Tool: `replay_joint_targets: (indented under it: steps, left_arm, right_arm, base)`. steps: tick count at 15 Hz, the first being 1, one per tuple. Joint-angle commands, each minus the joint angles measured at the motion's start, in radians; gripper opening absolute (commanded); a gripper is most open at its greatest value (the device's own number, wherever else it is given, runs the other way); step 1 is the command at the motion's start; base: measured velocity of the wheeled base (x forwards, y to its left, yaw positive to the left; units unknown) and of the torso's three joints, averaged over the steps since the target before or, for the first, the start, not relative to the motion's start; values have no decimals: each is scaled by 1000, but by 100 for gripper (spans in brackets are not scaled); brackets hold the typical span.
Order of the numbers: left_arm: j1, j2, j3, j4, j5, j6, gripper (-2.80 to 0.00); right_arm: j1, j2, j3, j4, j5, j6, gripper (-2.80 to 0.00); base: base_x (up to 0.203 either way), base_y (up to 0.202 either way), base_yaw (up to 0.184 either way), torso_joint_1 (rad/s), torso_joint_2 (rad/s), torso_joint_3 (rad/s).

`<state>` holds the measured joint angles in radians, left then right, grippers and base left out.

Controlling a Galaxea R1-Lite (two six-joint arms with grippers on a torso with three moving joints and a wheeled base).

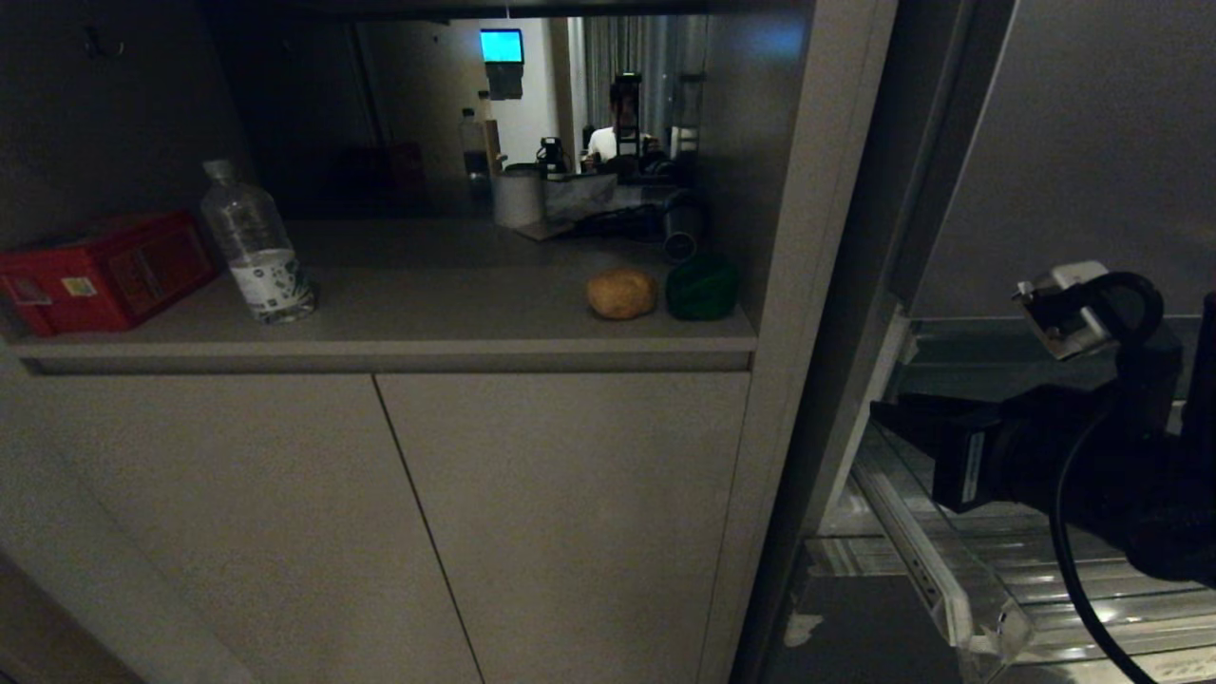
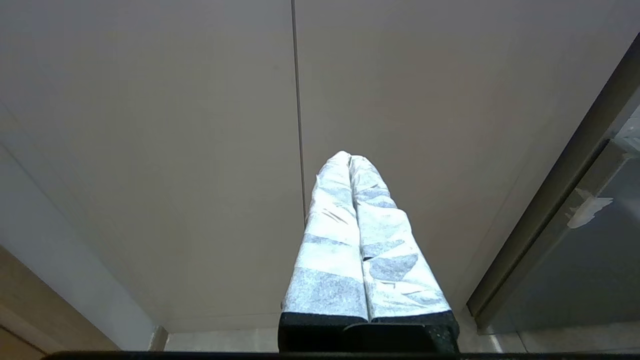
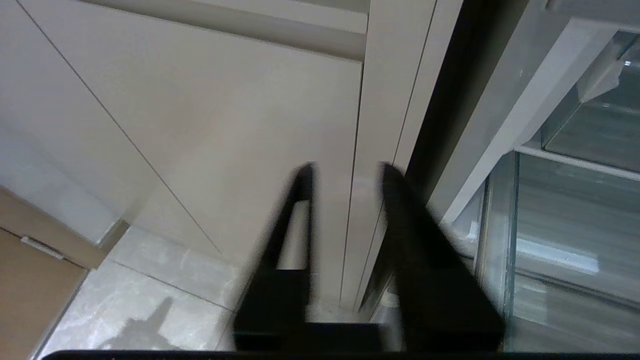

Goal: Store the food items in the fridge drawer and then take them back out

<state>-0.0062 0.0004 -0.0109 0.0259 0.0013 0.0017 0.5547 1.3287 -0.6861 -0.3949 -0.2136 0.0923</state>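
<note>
The food items sit side by side at the right end of a grey counter niche: a brown potato (image 1: 621, 293) and a dark green pepper (image 1: 701, 287). The clear fridge drawer (image 1: 959, 608) is pulled out at the lower right, and its ribbed floor shows nothing in it. My right gripper (image 1: 898, 423) hangs over the drawer's left side, pointing left. In the right wrist view this gripper (image 3: 346, 170) is open, with nothing between its dark fingers, and the drawer's clear wall (image 3: 497, 235) stands beside it. My left gripper (image 2: 350, 157), wrapped in white tape, is shut and empty in front of the cabinet doors.
A clear water bottle (image 1: 256, 247) and a red box (image 1: 109, 271) stand at the left of the counter. Two flat cabinet doors (image 1: 399, 513) lie below it. A grey upright panel (image 1: 807, 285) separates the niche from the fridge. The fridge's grey door (image 1: 1092, 142) stands open at the upper right.
</note>
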Motion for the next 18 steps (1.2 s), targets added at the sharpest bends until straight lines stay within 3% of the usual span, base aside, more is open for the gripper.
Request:
replay_joint_targets:
  steps: [1, 11, 18]
  left_arm:
    - [0, 0, 0, 0, 0, 0, -280]
    - [0, 1, 0, 0, 0, 0, -280]
    - [0, 0, 2, -6, 0, 0, -280]
  right_arm:
    - [1, -13, 8, -4, -2, 3, 0]
    - [1, -17, 21, -16, -1, 4, 0]
    - [37, 141, -36, -201, 10, -8, 0]
  base:
    - [0, 0, 0, 0, 0, 0]
    - [0, 0, 0, 0, 0, 0]
    - [0, 0, 0, 0, 0, 0]
